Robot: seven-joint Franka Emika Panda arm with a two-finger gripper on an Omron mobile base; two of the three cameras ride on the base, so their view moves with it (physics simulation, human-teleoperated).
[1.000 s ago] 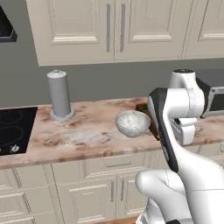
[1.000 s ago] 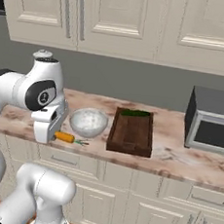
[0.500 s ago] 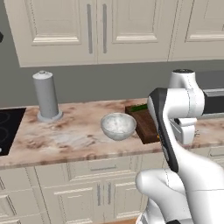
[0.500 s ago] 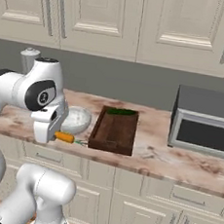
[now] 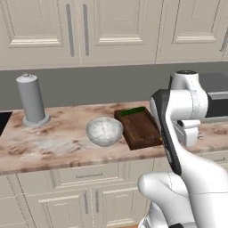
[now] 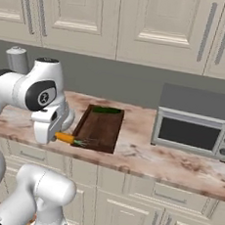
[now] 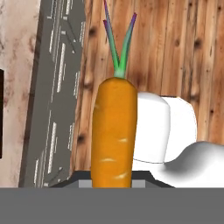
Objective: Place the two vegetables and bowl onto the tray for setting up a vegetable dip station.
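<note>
while the gripper (image 6: 58, 136) is closed narrowly on it, one carrot (image 7: 113, 131) juts from the jaws, plain orange and smooth, tapering to a few thin green and purple stalks; in the hand view it runs from 6 o'clock toward 12, and in the right base view it sticks out sideways over the counter's (image 6: 129, 155) front edge, its leafy tip toward the near corner of the tray (image 6: 100, 130). one tray lies on the counter, dark brown wood with a low rim, and one slim dark-green vegetable (image 6: 106, 110) lies across its far end. one bowl (image 5: 104, 131), whitish-grey and mottled, stands on the counter just beside the tray, at its 9 o'clock in the left base view. one microwave (image 6: 194, 128) stands at the tray's 3 o'clock in the right base view.
</note>
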